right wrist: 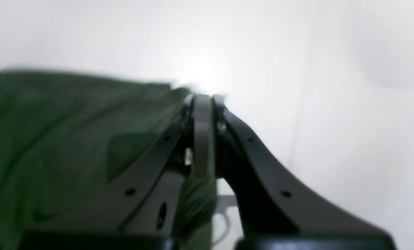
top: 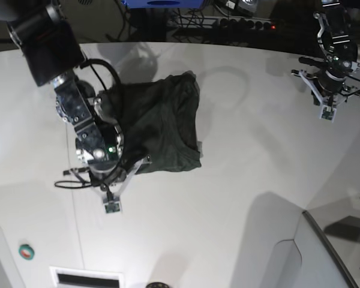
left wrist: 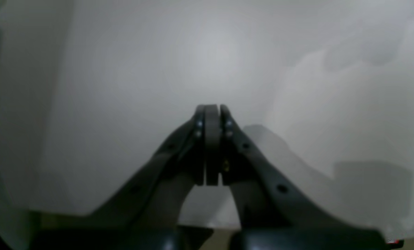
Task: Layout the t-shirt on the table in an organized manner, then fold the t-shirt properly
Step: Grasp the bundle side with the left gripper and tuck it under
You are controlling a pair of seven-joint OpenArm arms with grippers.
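The dark green t-shirt (top: 162,126) lies bunched and wrinkled on the white table (top: 240,180), left of centre. My right gripper (top: 111,204) hangs by the shirt's near left corner, pointing at the cloth, jaws shut. In the right wrist view the t-shirt (right wrist: 54,139) fills the left side, blurred, and its edge runs up to my right gripper (right wrist: 203,99); no cloth shows between the tips. My left gripper (top: 328,114) is far off at the back right, well away from the shirt. The left wrist view shows my left gripper (left wrist: 212,107) shut on nothing over the bare table (left wrist: 207,52).
A small round green and red button (top: 26,251) and a slotted vent (top: 87,279) sit near the front left. A grey raised panel (top: 324,252) stands at the front right. Cables and dark equipment (top: 228,18) lie behind the table's curved far edge.
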